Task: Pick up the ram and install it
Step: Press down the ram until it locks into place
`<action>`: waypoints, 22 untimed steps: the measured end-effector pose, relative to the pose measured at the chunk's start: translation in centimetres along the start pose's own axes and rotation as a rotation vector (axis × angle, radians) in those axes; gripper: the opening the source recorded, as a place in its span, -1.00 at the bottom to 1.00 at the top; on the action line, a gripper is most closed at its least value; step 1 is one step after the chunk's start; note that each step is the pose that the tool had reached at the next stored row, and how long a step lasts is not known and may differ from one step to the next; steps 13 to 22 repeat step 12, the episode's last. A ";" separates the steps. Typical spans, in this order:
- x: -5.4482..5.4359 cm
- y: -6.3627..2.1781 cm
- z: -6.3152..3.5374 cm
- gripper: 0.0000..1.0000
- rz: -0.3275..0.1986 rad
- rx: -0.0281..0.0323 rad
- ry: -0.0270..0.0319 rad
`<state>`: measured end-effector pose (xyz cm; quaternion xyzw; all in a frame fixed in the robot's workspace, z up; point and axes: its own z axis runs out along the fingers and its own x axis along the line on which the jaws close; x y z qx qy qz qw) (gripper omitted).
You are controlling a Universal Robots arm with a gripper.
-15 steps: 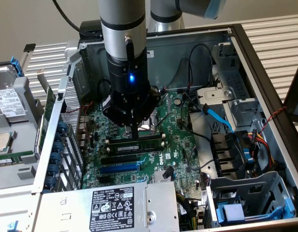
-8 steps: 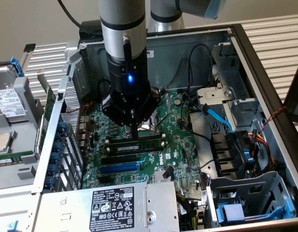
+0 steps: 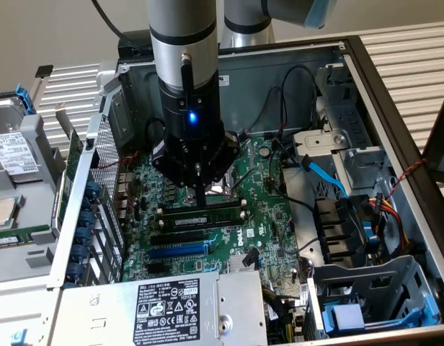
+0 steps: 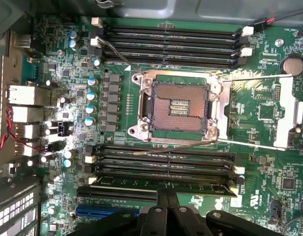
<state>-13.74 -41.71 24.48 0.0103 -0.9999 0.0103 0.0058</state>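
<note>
Gripper (image 4: 167,196) fingers closed together, holding nothing, tips pressing top edge of ram (image 3: 200,214) to seat it in motherboard slot (image 4: 164,158)

Open PC case (image 3: 395,94) lying flat, green motherboard (image 3: 269,216) exposed inside. Bare CPU socket (image 4: 179,105) mid-board, retention lever (image 4: 262,77) swung out. Blue expansion slot (image 3: 175,251) near the power supply (image 3: 171,310), which carries a black label. Blue SATA cable (image 3: 324,176) curling across the drive bay at the exterior view's right. Coin cell (image 4: 291,65) near the board's edge. Loose hard drive (image 3: 14,153) outside the case, at the exterior view's left.
</note>
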 end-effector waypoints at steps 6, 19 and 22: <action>0.0 -0.01 -0.01 -0.79 0.022 0.0009 -0.0060; 0.0 0.00 0.00 -0.79 0.023 0.0008 -0.0061; 0.0 0.00 0.00 -0.79 0.023 0.0008 -0.0061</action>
